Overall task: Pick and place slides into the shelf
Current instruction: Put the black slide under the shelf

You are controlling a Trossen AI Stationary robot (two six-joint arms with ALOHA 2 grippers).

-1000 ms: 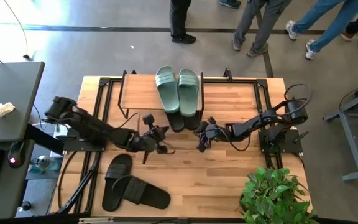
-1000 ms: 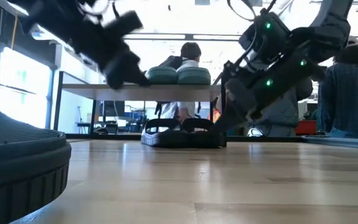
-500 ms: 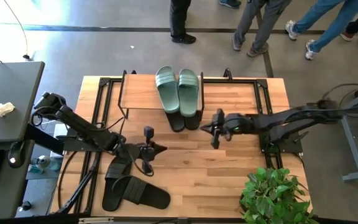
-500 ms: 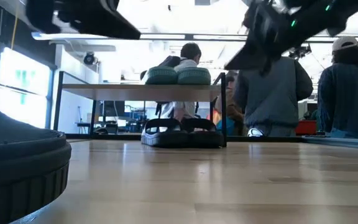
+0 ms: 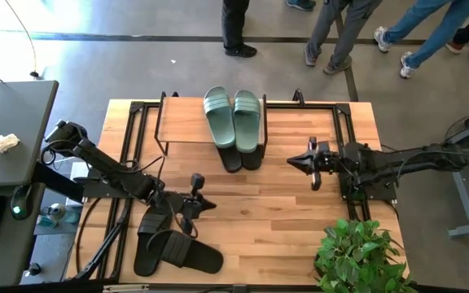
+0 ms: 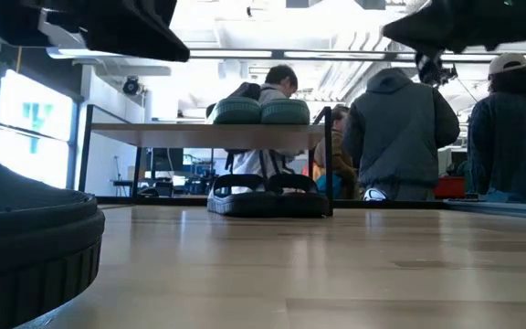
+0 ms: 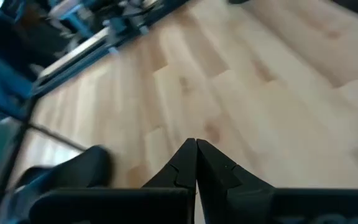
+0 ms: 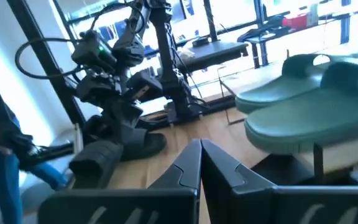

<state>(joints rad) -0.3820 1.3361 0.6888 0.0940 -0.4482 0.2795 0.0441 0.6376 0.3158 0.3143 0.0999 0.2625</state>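
The sage-green slides lie side by side on the shelf's plank top, soles down. In the low view the green slides show on the shelf. One black pair rests on the table under the shelf, heels sticking out. Another black pair lies at the near left, one slide partly over the other. My left gripper hovers shut just right of that pair, holding nothing. My right gripper hangs shut to the right of the shelf, also holding nothing. The wrist views show the left gripper and the right gripper with fingers together.
A black metal frame runs along the table's left, right and far sides. A potted plant stands at the near right corner. Several people stand beyond the far edge. A grey desk sits to the left. Bare wood lies mid-table.
My right gripper has drawn back from the black pair under the shelf toward the table's right edge, rising and levelling out. My left gripper has swung toward the near edge, closer to the black pair at the near left, and has turned. Both stayed shut. No slide has moved.
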